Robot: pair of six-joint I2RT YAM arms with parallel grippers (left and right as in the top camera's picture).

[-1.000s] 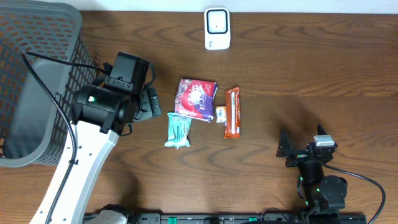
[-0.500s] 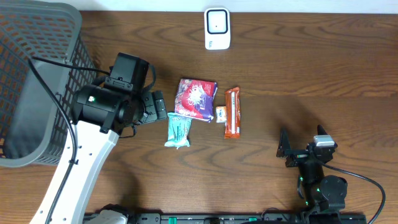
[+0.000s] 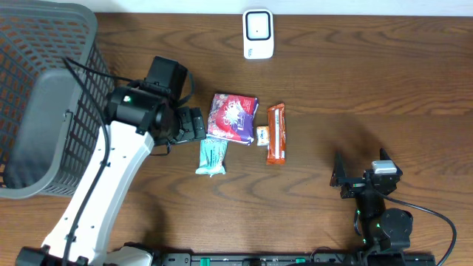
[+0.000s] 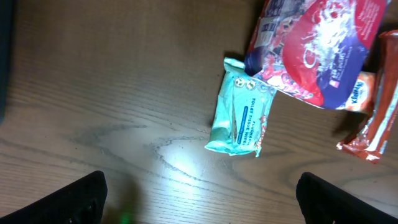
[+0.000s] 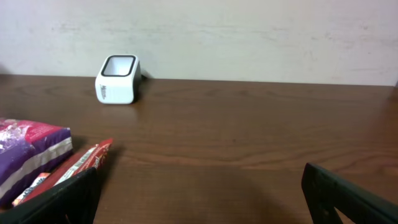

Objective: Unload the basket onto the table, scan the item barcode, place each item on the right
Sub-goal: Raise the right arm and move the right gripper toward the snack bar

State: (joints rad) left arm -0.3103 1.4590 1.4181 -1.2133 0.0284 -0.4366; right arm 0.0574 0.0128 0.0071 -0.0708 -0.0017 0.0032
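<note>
**Desk:** What did your left gripper (image 3: 194,124) have hold of?

**Me:** Nothing. From my overhead view its jaws stood spread wide and empty, hovering just beside the left edge of the purple snack bag (image 3: 233,117). In my left wrist view both fingertips (image 4: 87,194) sat at the bottom corners, with bare table (image 4: 93,93) between them.

**Desk:** And the goods?

**Me:** All lay loose in a cluster mid-table. The teal packet (image 3: 212,155) lay below the bag, its upper corner tucked under the bag's lower-left corner. To the right lay the orange bar (image 3: 276,133), lengthwise toward the far edge. I saw a small orange sachet (image 3: 261,135) wedged between bar and bag.

**Desk:** The scanner?

**Me:** The scanner (image 3: 258,33), a white one, stood at the far edge, well apart from the cluster, and nothing was held up to it.

**Desk:** Right side?

**Me:** My right gripper (image 3: 336,176) was parked low at the near right, its jaws fully apart and gripping nothing, well clear of the goods. The basket (image 3: 74,44) stood at the far left.
</note>
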